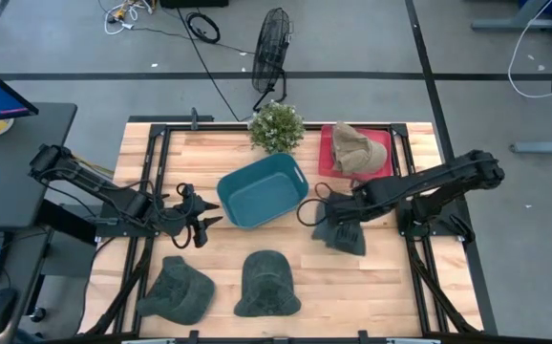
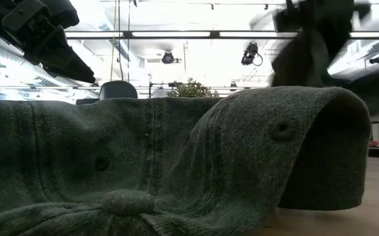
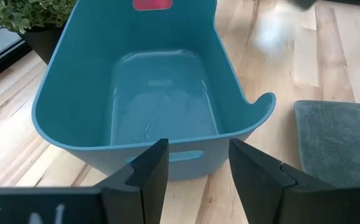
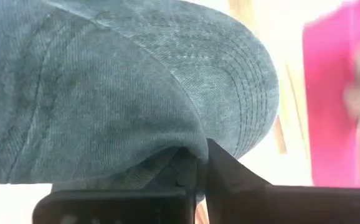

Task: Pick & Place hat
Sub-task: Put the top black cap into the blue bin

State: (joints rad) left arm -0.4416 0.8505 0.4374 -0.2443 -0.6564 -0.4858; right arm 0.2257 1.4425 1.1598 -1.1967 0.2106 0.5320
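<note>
Green cloth is pinched tight in the right gripper (image 1: 326, 216), which holds a dark green hat (image 1: 341, 233) just beside the blue bin (image 1: 261, 190). Two more green hats (image 1: 267, 284) lie near the table's (image 1: 391, 287) front edge. The left gripper (image 1: 202, 222) waits by the bin with its fingers (image 3: 149, 171) apart, holding nothing.

One dark green cap (image 1: 341, 234) hangs pinched in the right gripper (image 1: 322, 212). Two more green caps (image 1: 268, 284) (image 1: 176, 290) lie flat near the left gripper (image 1: 202, 227); a tan hat (image 1: 357, 148) sits just behind the right one.
</note>
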